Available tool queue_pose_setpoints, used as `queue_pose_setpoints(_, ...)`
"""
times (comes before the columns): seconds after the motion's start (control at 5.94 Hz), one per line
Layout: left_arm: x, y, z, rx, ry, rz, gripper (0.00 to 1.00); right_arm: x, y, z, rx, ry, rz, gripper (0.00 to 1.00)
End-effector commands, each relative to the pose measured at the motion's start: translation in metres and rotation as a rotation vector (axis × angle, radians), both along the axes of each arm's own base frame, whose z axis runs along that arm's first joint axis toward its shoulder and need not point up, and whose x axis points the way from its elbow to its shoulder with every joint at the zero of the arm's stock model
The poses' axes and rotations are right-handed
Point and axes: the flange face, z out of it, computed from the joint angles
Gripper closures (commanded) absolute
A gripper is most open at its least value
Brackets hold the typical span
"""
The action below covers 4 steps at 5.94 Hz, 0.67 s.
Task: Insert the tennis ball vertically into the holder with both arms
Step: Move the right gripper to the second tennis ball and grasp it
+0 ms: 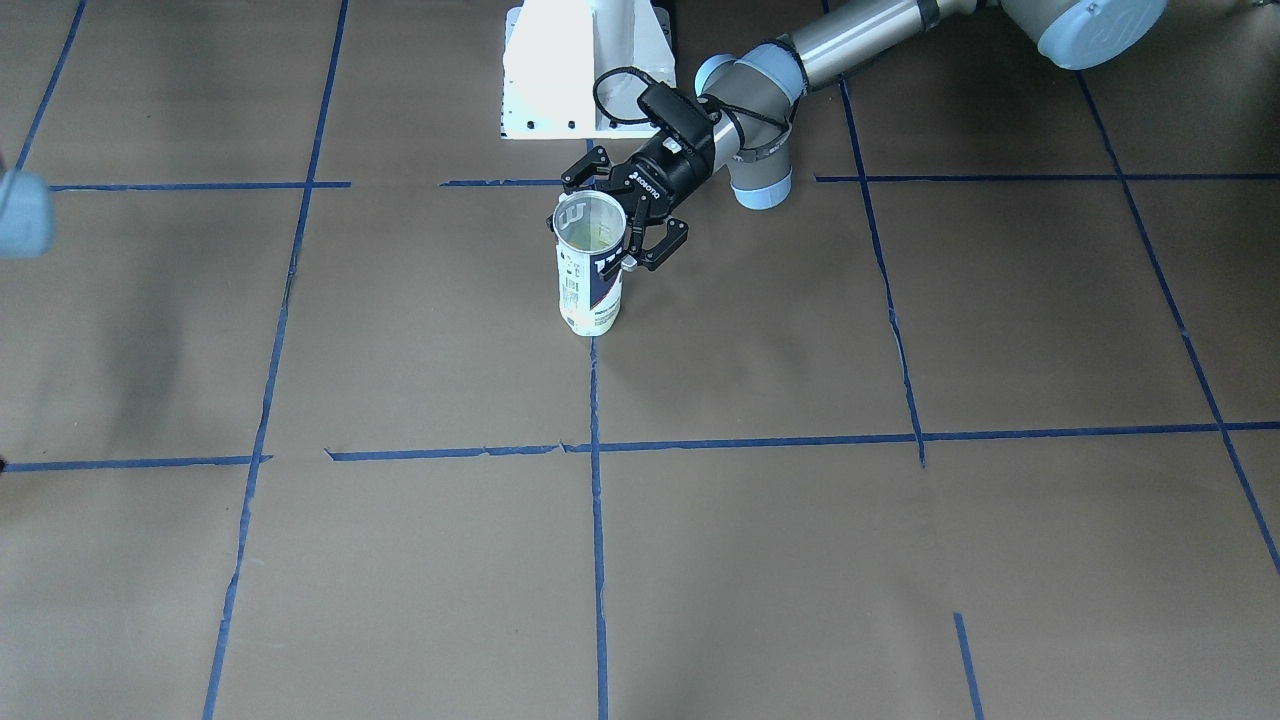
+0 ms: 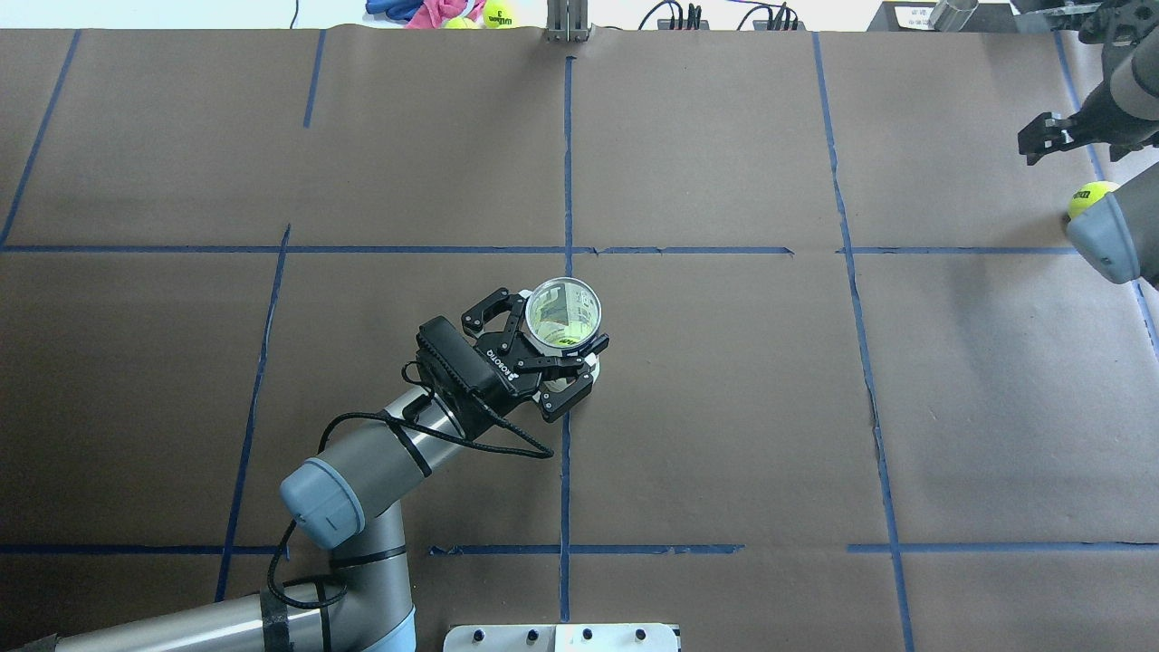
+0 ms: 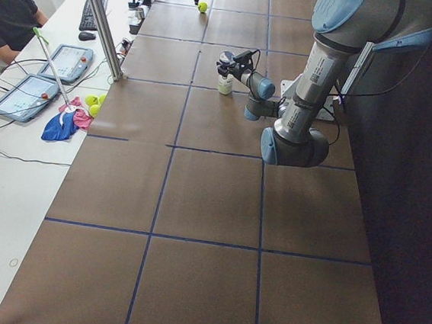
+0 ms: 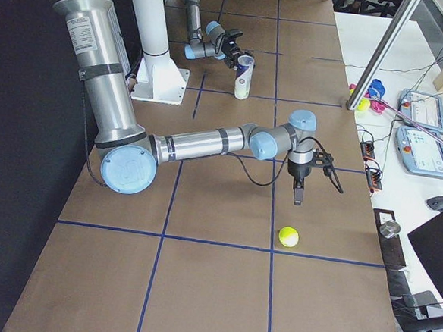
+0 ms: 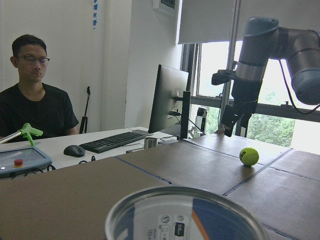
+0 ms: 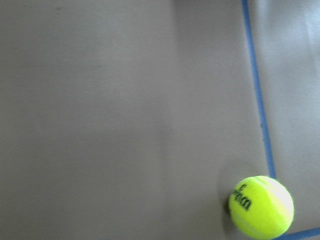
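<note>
The holder (image 1: 590,270) is a clear can with a white and navy label. It stands upright and open-topped at the table's middle (image 2: 563,314). My left gripper (image 1: 605,225) is shut on its upper half from the side (image 2: 557,340). The can's rim fills the bottom of the left wrist view (image 5: 185,215). The tennis ball (image 4: 288,236) lies on the table near the right end, partly hidden by my right arm in the overhead view (image 2: 1091,196). My right gripper (image 4: 299,198) hangs open and empty, pointing down, above and just beside the ball (image 6: 261,206).
The white pedestal base (image 1: 585,70) stands behind the holder. Spare tennis balls and a cloth (image 2: 471,14) lie past the table's far edge. A desk with tablets (image 4: 422,127) and a seated operator (image 5: 35,100) are on that side. Blue tape lines (image 1: 597,520) cross the brown table cover.
</note>
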Motion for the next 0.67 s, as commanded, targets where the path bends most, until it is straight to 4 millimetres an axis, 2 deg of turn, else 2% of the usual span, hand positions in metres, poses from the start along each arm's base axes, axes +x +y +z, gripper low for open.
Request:
queue_pose_setpoints(0.0, -0.002, -0.001, 0.0, 0.0, 0.002, -0.002, 0.12, 0.019, -0.008, 0.067, 0.009, 0.006, 0.01, 0.02)
queue_pose_setpoints(0.34, -0.003, -0.002, 0.001, 0.0, 0.002, -0.004, 0.12, 0.021, 0.003, 0.103, -0.035, 0.031, -0.023, 0.02)
queue_pose_setpoints(0.51, -0.005, -0.002, 0.0, 0.002, 0.006, -0.005, 0.12, 0.024, 0.01, 0.115, -0.044, 0.044, -0.04, 0.02)
